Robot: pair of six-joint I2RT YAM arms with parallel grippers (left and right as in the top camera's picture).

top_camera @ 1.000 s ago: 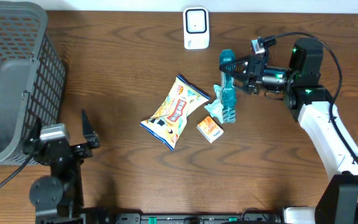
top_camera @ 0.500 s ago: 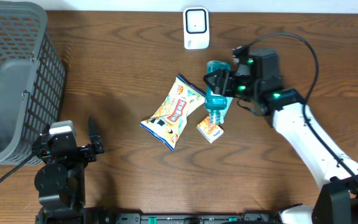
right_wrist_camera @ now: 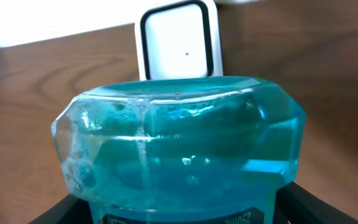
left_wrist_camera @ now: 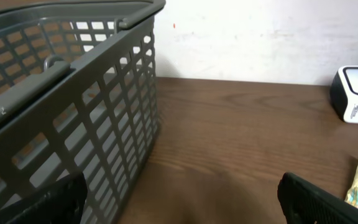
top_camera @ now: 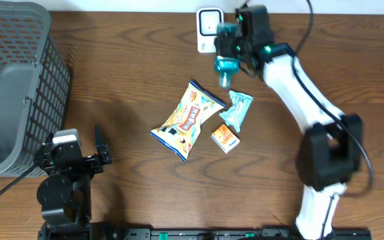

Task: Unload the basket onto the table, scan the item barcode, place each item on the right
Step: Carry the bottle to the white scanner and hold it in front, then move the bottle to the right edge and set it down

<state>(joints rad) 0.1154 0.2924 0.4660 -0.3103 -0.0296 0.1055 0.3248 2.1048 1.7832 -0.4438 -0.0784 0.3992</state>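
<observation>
1. The right claw (top_camera: 235,41) is closed on a blue bottle (right_wrist_camera: 179,143), with its jaws pressed against the bottle's sides. In the wrist view only its dark fingertips (right_wrist_camera: 73,208) show, at the lower corners.
2. The bottle is held up off the table (top_camera: 132,53), just beside the white scanner (right_wrist_camera: 178,40) at the far edge. From the wrist the scanner's window rises right behind the bottle, and the two look apart rather than touching.
3. This step looks like presenting the bottle to the scanner. To do it well, the side with the barcode should be turned square to the window and held steady there, near but not bumping the scanner. The grip needs to stay firm, since the bottle looks smooth and heavy with liquid.
4. The left claw (top_camera: 101,148) is wide open and holds nothing. It is held high beside the basket (top_camera: 12,87), well apart from the scanner.
5. A snack bag (top_camera: 187,120), a teal packet (top_camera: 235,110) and a small orange box (top_camera: 225,139) lie on the table between the two arms, untouched.
6. No barcode shows in any view, so I cannot tell which way it faces.
   - Only a strip of the label (right_wrist_camera: 179,218) appears, cut off at the bottom of the wrist view.
   - The bottle hides the scanner's lower half.
   - The exact contact of the jaws on the bottle is also out of sight.
</observation>
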